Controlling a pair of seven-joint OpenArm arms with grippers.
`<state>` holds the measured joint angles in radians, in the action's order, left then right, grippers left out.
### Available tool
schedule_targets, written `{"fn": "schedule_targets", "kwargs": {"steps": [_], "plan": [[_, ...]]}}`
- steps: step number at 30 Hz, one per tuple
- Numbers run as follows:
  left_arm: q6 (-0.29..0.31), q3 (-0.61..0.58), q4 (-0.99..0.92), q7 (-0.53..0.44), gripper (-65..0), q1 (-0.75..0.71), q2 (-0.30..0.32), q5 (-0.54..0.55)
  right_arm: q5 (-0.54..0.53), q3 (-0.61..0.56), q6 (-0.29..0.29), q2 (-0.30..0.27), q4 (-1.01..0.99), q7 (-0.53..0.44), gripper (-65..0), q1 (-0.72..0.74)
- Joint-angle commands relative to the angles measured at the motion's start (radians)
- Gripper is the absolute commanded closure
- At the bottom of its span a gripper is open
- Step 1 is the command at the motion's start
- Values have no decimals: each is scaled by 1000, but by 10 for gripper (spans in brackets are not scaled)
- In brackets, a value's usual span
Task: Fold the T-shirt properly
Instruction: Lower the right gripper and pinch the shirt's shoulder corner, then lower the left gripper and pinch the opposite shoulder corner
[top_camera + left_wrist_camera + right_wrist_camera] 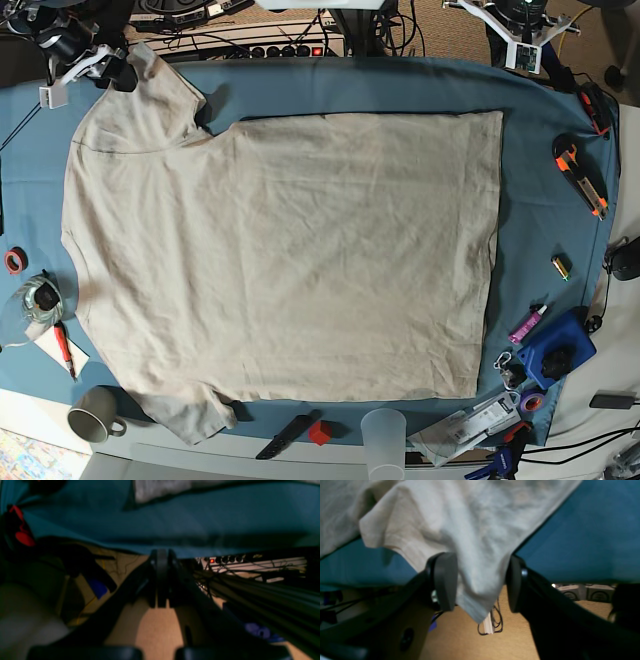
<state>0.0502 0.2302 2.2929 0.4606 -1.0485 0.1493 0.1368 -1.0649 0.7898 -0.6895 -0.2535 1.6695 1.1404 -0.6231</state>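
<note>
Mug (92, 422), clear cup (384, 432), orange cutter (580, 175) on blue tablecloth (545, 110).

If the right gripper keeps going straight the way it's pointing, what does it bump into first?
Most likely the T-shirt. The right gripper is open, and a sleeve corner of the shirt already hangs between its fingers, so cloth comes first. Behind it lies the blue tablecloth, though depth is hard to judge.
</note>
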Motion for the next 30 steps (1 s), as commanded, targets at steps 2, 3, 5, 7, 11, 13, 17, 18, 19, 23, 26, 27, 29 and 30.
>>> {"fn": "schedule_targets", "kwargs": {"steps": [2, 3, 5, 7, 11, 13, 17, 18, 19, 23, 26, 27, 29, 30], "plan": [[-2, 3, 17, -24, 0, 27, 3, -1, -19, 8, -9, 5, 13, -26, -283, -5], [-2, 3, 17, -23, 0, 50, 3, -1, -19, 8, -9, 13, 13, -33, -283, -4], [-1, 3, 17, -23, 0, 95, 3, -1, -16, 8, -9, 28, 13, -34, -283, -2], [-1, 3, 17, -23, 0, 135, 3, 13, -16, 8, -9, 35, 13, -33, -283, -3], [-1, 3, 17, -23, -97, 202, 2, 97, -16, 8, -9, 35, 13, -22, -283, -3], [-2, 3, 17, -23, -164, 229, -1, 116, -16, 8, -9, 35, 13, -21, -283, -3], [-3, 3, -5, -9, -182, 279, -11, 188, -16, 8, -9, 35, 13, -14, -283, -3], [-2, 3, -26, -2, -183, 293, -14, 209, -16, 8, -9, 35, 13, -14, -283, -3], [-2, 3, -52, 4, -182, 308, -16, 209, -16, 8, -9, 35, 13, -14, -283, -3], [-2, 3, -174, 4, -183, 372, -19, 208, -15, 9, -9, 35, 13, -14, -283, -3], [-14, 3, -237, 5, -183, 408, -19, 208, -16, 9, -9, 35, 13, -14, -283, -3], [-28, 3, -253, 11, -183, 418, -19, 209, -16, 9, -9, 35, 13, -14, -283, -3], [-55, 3, -281, 26, -183, 423, -19, 219, -15, 9, -9, 35, 13, -14, -283, -3], [-55, 3, -291, 33, -183, 423, -19, 240, -16, 9, -9, 35, 13, -14, -283, -3]]}}
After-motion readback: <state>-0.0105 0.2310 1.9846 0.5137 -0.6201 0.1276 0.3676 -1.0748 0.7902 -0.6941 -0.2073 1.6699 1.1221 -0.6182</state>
